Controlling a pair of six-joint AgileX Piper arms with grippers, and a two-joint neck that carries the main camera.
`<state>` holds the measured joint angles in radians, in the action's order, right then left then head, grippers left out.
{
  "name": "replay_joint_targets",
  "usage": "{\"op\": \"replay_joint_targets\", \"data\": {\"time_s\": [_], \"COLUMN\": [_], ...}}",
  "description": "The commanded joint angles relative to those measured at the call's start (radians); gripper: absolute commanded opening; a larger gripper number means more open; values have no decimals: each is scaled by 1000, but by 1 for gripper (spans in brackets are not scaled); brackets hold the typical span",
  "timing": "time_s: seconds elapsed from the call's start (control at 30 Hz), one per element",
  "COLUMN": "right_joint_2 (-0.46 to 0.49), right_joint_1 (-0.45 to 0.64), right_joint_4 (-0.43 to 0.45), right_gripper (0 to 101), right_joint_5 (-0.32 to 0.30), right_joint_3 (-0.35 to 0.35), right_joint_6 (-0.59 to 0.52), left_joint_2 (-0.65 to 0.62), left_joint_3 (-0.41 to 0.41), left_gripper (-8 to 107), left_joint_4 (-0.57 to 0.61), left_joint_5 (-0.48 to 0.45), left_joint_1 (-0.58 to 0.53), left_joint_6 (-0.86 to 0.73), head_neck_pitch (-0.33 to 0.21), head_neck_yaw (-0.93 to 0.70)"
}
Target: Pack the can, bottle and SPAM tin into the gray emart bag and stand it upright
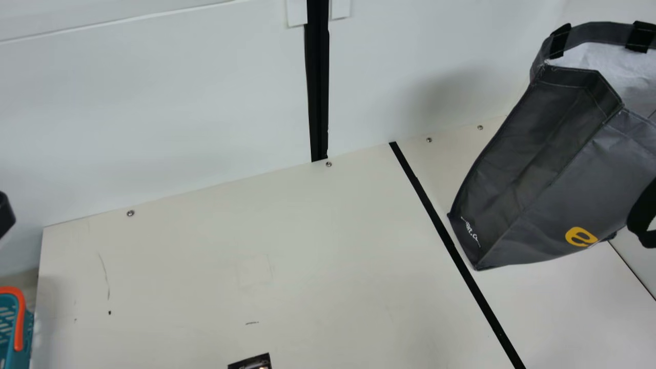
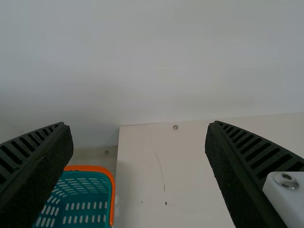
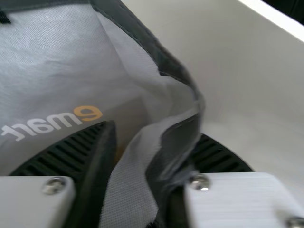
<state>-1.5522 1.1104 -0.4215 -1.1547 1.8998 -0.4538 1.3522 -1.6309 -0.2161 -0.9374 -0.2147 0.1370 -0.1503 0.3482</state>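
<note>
Gray emart bag (image 1: 558, 169) is standing upright near the table's (image 1: 246, 225) far right corner, long axis vertical, mouth up. Right gripper (image 3: 157, 129) has its side fabric pinched, left gripper (image 1: 6, 214) is spread wide.

Beyond the left pincer (image 1: 5, 212): includes a teal slotted basket (image 2: 85, 212) with orange rim, just beside the cream table (image 1: 195, 256). Past the same pincer: presents a white wall (image 1: 154, 113). Well to its right: bears a black upright strip (image 1: 318, 92), screws (image 1: 329, 164) and a black line (image 1: 441, 225) across the tabletop.
</note>
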Motion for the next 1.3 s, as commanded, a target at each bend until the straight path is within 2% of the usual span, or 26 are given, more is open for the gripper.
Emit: {"op": "replay_joint_targets", "data": {"time_s": [0.0,0.37,0.6,0.77,1.0,1.27], "right_joint_2": [-3,-16,-22,-17,5,35], "right_joint_1": [4,10,-1,-25,-83,-191], "right_joint_4": [-6,-58,-96,-119,-139,-125], "right_gripper": [60,95,95,95,95,95], "right_joint_5": [-4,-39,-65,-65,-65,-65], "right_joint_3": [14,133,229,267,282,267], "right_joint_6": [-2,-6,-2,-2,-6,-2], "left_joint_2": [0,0,0,0,0,0], "left_joint_3": [0,0,0,0,0,0], "left_gripper": [90,90,90,90,90,90], "left_joint_4": [0,0,0,0,0,0], "left_joint_5": [0,0,0,0,0,0], "left_joint_1": [0,0,0,0,0,0], "left_joint_6": [0,0,0,0,0,0], "head_neck_pitch": [-24,-24,-24,-24,-24,-24], "head_neck_yaw": [1,1,1,1,1,1]}}
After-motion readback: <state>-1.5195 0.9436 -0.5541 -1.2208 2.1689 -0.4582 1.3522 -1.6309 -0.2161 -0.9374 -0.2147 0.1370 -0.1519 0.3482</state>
